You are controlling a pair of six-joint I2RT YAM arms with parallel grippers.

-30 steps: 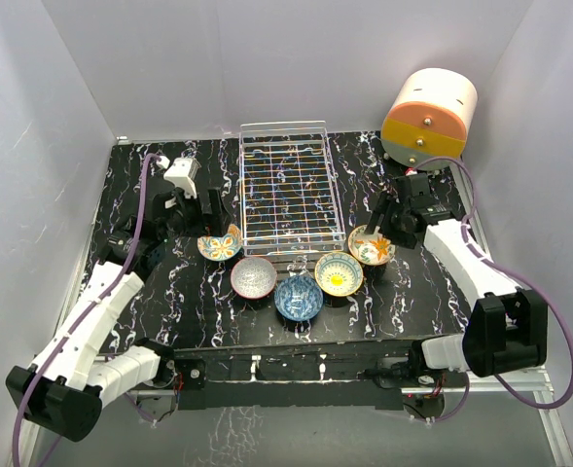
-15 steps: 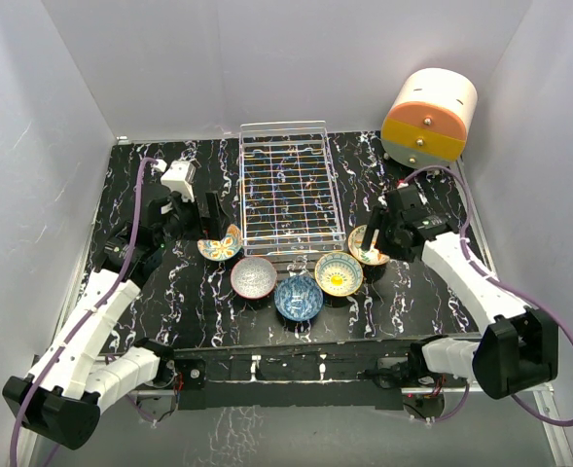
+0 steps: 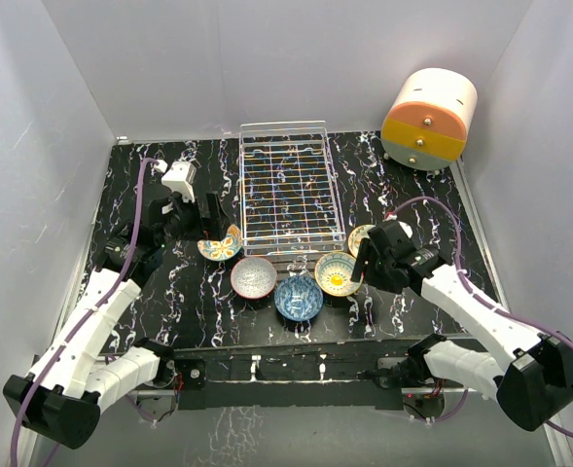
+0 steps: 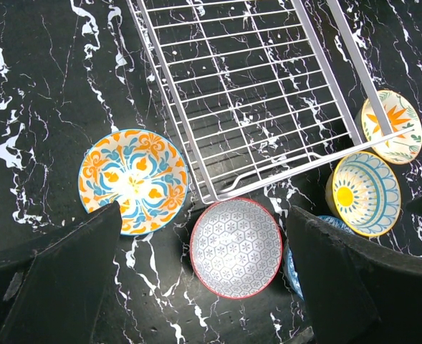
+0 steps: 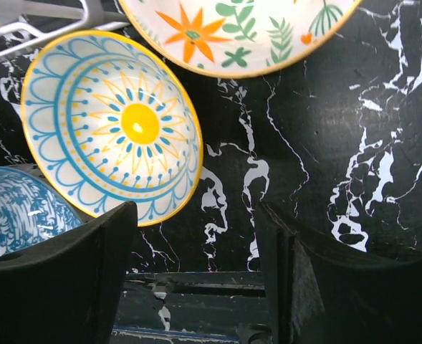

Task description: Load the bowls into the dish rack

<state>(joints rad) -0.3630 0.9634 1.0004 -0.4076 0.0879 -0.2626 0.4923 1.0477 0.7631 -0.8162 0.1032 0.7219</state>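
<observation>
Under my right claw (image 5: 195,215), spread wide and holding nothing, sits the sun bowl (image 5: 110,125). The floral bowl (image 5: 239,29) lies just beyond it and the blue bowl (image 5: 13,215) beside it. My left claw (image 4: 205,215), even wider and empty, hangs over the red-rimmed bowl (image 4: 233,247) and orange bowl (image 4: 133,179). All five rest on the surface (image 5: 325,107) at the near end of the rack (image 3: 286,185); none is loaded. I'd drop one finger inside a rim and pinch the wall firmly before lifting.
</observation>
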